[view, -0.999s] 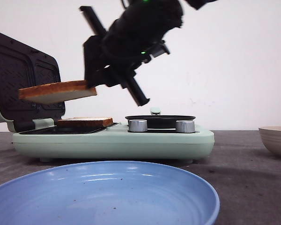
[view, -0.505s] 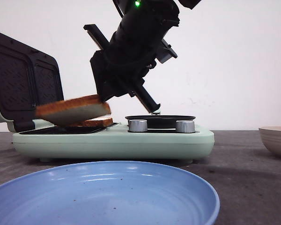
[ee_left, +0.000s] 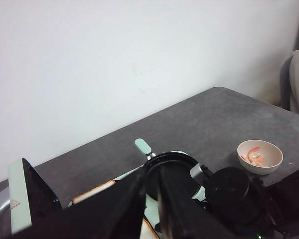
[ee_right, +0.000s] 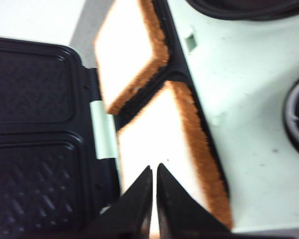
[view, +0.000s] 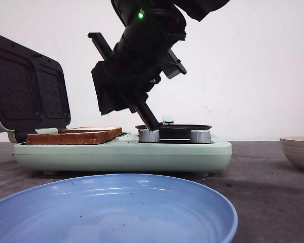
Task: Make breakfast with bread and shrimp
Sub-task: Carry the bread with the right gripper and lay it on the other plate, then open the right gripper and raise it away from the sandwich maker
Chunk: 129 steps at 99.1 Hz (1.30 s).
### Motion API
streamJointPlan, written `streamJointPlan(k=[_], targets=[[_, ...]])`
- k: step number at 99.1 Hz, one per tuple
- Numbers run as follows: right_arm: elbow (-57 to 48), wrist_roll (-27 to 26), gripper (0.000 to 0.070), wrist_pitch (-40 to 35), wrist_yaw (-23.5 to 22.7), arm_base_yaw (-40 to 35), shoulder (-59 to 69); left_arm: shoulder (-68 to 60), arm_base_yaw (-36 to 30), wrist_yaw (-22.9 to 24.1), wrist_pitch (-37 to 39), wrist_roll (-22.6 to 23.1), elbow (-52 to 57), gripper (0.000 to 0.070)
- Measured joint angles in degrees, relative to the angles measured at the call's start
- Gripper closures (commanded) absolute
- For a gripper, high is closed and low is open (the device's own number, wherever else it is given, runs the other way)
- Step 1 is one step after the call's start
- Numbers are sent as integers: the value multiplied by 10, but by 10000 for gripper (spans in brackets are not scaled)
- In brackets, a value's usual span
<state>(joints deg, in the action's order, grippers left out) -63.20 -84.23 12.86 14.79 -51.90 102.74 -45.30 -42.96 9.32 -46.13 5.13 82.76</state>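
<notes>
The sandwich maker (view: 121,152) sits on the desk (view: 263,172), lid up so its plates can take bread. Both slices (ee_right: 159,149) lie flat side by side in the wells, crusts along the wall. The right hand (ee_right: 154,199) hovers above, fingers together, empty. The left hand's fingers (ee_left: 139,209) look nearly together. Shrimp (ee_left: 254,155) wait in a bowl (ee_left: 259,164).

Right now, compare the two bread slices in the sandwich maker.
The near slice lies in front, and the right end effector points at it; the far slice lies behind, off that line. From the front, the near slice shows its whole crust edge; the far slice is partly hidden. Both lie flat, white-faced, brown-crusted.
</notes>
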Motion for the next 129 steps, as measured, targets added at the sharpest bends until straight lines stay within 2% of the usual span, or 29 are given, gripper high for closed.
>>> streamJointPlan(k=[9,17,26,48,58,68,93,116,129], targets=[[0,17,700,23,-1,1,0,0,-3,0,0,0,0,700],[0,56,700,51,-9,3,0,0,-4,0,-1,0,0,700],[0,119,700,68,-20,14,-12,0,-4,0,-4,0,0,700],[-1,283,700,51,-67,63,-114,0,-4,9,-16,7,0,700],[-4,354,700,9,-84,98,-167,0,-4,32,-17,19,0,700],[-4,409,700,-66,-99,139,-219,0,-4,54,-18,25,0,700],[-4,533,700,-247,-119,243,-333,-17,-4,57,-20,29,0,700],[-4,696,700,-327,-195,279,-416,-58,-4,57,-19,12,0,700],[-2,769,700,-335,-237,288,-455,-81,0,57,-15,6,0,700]])
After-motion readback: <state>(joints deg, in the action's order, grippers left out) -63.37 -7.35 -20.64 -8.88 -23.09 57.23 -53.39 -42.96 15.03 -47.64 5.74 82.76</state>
